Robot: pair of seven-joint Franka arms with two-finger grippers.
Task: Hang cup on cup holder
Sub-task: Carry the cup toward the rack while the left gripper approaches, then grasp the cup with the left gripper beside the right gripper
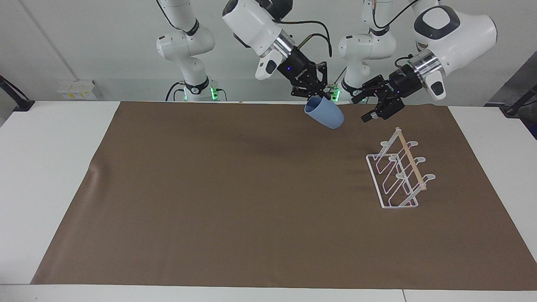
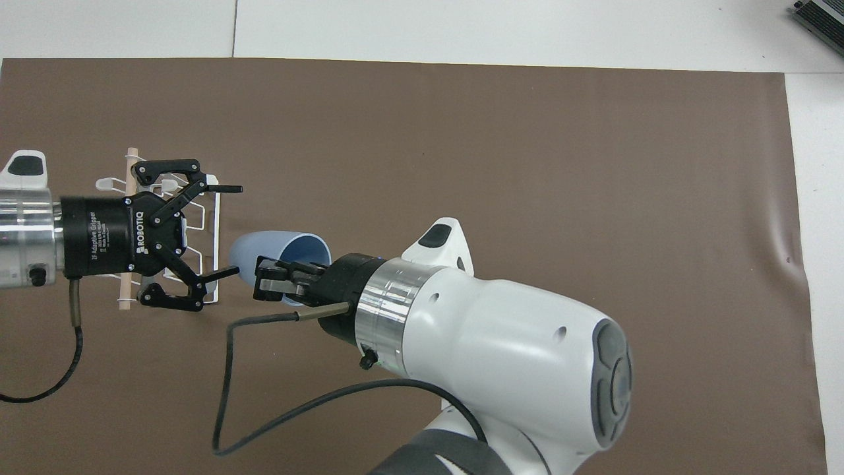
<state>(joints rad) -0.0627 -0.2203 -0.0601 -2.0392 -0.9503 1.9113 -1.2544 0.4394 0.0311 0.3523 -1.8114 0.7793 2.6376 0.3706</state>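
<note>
The light-blue cup [image 1: 326, 115] [image 2: 260, 253] hangs tilted in the air over the brown mat, its closed bottom pointing toward the left arm's end. My right gripper [image 1: 315, 97] [image 2: 271, 285] is shut on its rim, one finger inside and one outside. My left gripper [image 1: 361, 110] [image 2: 234, 229] is open and raised beside the cup's bottom, a small gap apart, its jaws facing the cup. The white wire cup holder [image 1: 412, 164] [image 2: 132, 158] with a wooden rod stands on the mat at the left arm's end, partly covered by the left gripper in the overhead view.
A brown mat [image 1: 209, 209] covers most of the white table [image 1: 50, 167]. A black cable [image 2: 227, 396] loops from the right wrist above the mat.
</note>
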